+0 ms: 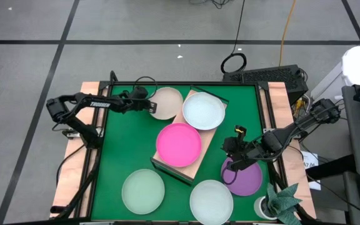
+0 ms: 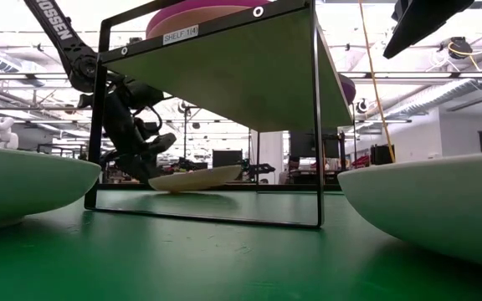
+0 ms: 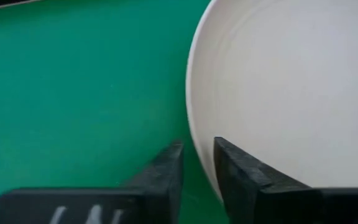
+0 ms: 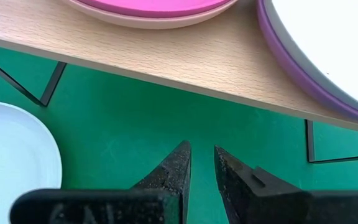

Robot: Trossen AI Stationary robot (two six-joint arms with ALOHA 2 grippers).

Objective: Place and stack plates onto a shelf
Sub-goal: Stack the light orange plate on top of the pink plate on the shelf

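Note:
The shelf [image 1: 195, 164] stands slantwise mid-table, its dark frame legs on the green mat. It carries a magenta plate [image 1: 179, 144] on a salmon one [image 4: 135, 20], and a whitish blue plate [image 1: 204, 110] on a purple one [image 4: 303, 78]. A cream plate [image 1: 167, 103] lies on the mat by the shelf's far end, with my left gripper [image 1: 151, 105] closing on its left rim. My right gripper [image 1: 237, 156] hangs slightly open and empty over the mat, between the shelf and another purple plate [image 1: 245, 181]. A pale mint plate [image 1: 143, 190] and a whitish plate [image 1: 211, 201] lie near the near edge. My left gripper is closing its two fingers on the cream plate's left rim [image 3: 194, 134], one finger [image 3: 244, 177] over the plate's inside and one outside it. The fingers come slanting down from the table's left. In the low view the plate [image 2: 195, 178] sits low over the mat, slightly tilted.
A small potted plant [image 1: 281, 203] stands at the near right corner. The mat [image 1: 120, 147] left of the shelf is bare green between the cream and mint plates. The shelf's thin dark frame [image 2: 317, 125] stands close to the cream plate. Cables and a keyboard lie beyond the far edge.

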